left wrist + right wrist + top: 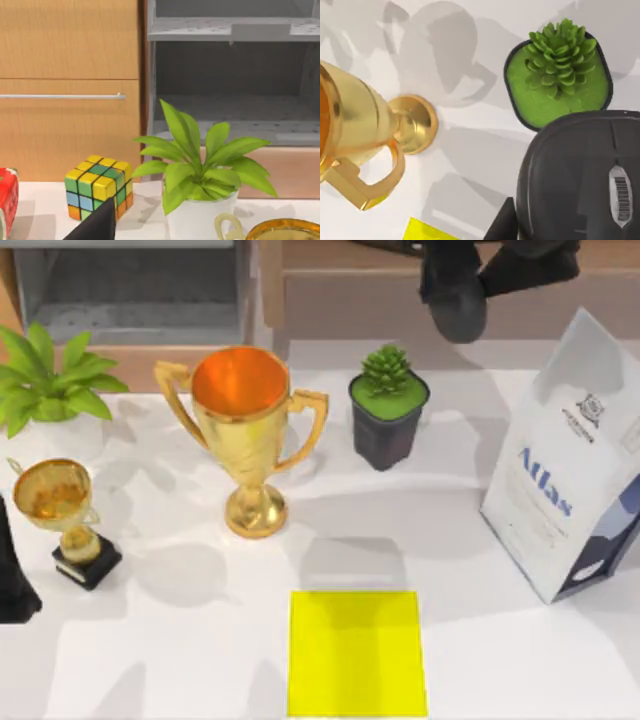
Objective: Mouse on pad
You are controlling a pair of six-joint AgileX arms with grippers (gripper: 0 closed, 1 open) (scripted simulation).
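The right gripper (pixel 470 285) hangs high over the bench's far edge, clenched around the black mouse (pixel 580 175). The yellow pad (pixel 356 652) lies bare at the near edge. Lowering should clear the succulent pot (pixel 388 405) and big trophy (pixel 245 430). Its fingers are mostly hidden. The left gripper (pixel 15 570), parked left, is cut off; I cannot tell its state.
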